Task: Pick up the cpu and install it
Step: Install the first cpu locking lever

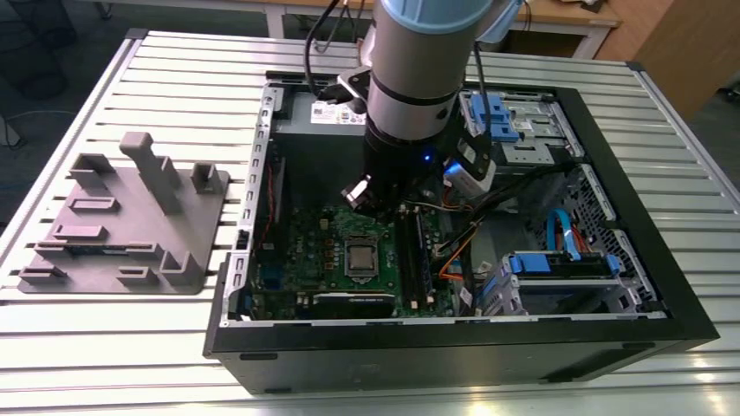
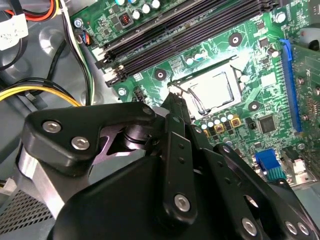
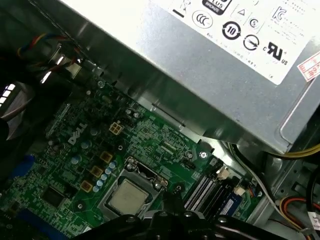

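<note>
While the arm stands inside the open computer case [image 1: 647, 286] on the slatted worktop [image 1: 104, 347], we record the following. Labels: we see certification marks on the silver power supply [image 3: 200, 65] and white lettering on the green motherboard [image 3: 65, 150]; we do not transcribe them. The cpu [image 3: 129, 196], square with no long axis, lies flat in its socket frame [image 3: 150, 176], metal top up, edges square with the frame; in the exterior view it sits mid-board [image 1: 360, 258]. The gripper [image 2: 175, 107] hangs just above the socket's edge; its fingers are shut on nothing. A grey fixture [image 1: 127, 217] rests at the exterior view's left.
</note>
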`<state>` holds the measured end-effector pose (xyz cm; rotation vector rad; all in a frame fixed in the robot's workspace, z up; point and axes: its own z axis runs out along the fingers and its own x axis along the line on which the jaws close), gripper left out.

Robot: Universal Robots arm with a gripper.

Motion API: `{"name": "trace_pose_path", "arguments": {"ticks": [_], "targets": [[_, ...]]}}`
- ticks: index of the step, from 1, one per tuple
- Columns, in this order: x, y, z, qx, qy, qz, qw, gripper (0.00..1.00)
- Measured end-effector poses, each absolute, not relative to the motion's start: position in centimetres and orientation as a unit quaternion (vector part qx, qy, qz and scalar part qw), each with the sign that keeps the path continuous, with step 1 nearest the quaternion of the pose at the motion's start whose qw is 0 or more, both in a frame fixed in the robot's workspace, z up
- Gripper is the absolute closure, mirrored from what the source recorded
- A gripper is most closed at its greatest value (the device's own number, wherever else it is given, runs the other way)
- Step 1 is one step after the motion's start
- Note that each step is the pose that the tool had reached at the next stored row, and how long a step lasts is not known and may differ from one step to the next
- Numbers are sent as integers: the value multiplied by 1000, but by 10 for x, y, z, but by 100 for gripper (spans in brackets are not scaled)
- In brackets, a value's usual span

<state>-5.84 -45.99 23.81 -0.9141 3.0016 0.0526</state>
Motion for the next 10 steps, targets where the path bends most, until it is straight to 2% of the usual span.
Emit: {"name": "trace_pose_path", "arguments": {"ticks": [10], "targets": [[-59,-470,235,-281,960,16,2,89]]}}
